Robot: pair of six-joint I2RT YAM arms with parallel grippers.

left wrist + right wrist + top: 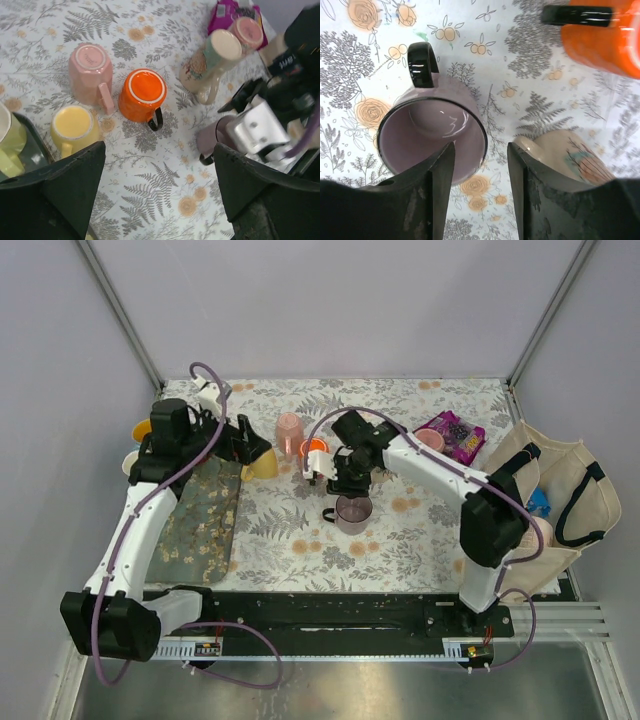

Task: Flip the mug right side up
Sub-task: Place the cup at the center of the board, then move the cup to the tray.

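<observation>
- Left arm (135, 528), right arm (432, 468): white tubular links, black joint housings.
- Cables (205, 365): lilac, looped along each arm.
- Base rail (330, 612): black.
- Left gripper (160, 185), right gripper (480, 172): matte black wedge fingers, scuffed.

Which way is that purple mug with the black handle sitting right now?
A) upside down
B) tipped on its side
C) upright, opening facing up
C: the right wrist view looks straight down into the purple mug, showing its hollow inside and its rim on top.
</observation>
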